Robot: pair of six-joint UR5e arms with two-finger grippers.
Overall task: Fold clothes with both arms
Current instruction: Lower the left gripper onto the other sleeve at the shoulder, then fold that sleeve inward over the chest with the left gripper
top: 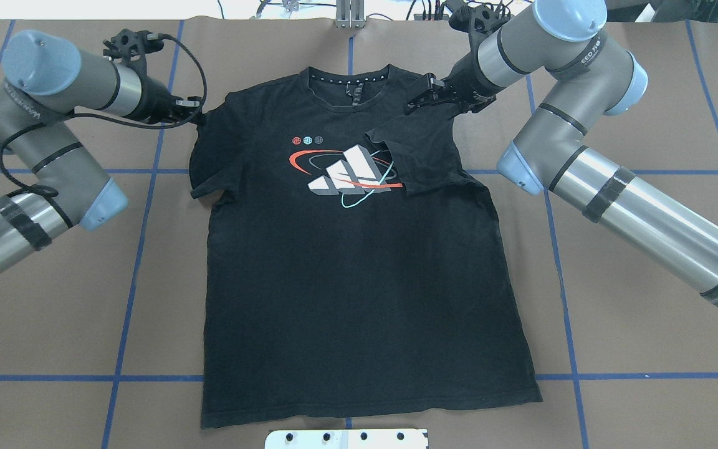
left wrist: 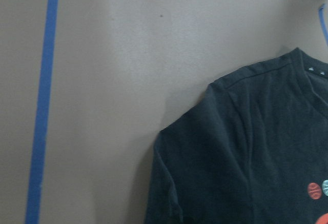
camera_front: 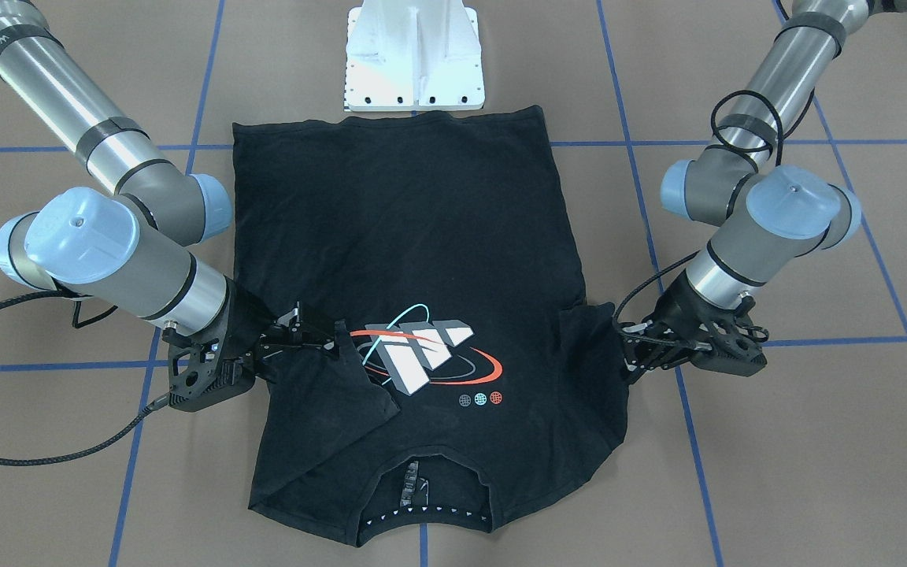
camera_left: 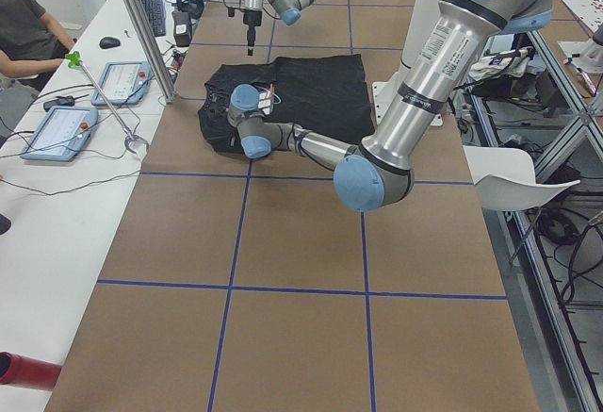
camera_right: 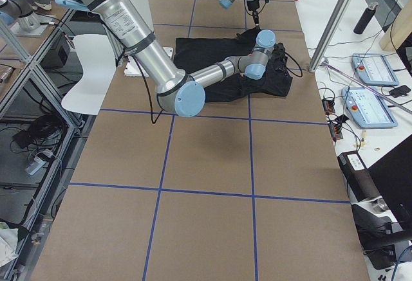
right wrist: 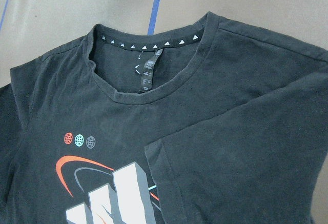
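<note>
Both arms crowd the collar end! Left arm [top: 53, 75] hooks in beside one sleeve, and right arm [top: 614, 193] slants low over the table [top: 633, 349] by the other. Between them, over the shirt [top: 359, 299] from chest to hem, it's open air. Base [camera_front: 414, 71] sits just beside the hem, blocking that edge. Wide bare table lies outside each elbow. Past the collar there's only a thin strip, and a post [camera_left: 144, 30] seems to stand at the edge.

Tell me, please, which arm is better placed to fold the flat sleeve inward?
Left: the left claw sits at the flat sleeve; the right claw is at the opposite, folded sleeve.
</note>
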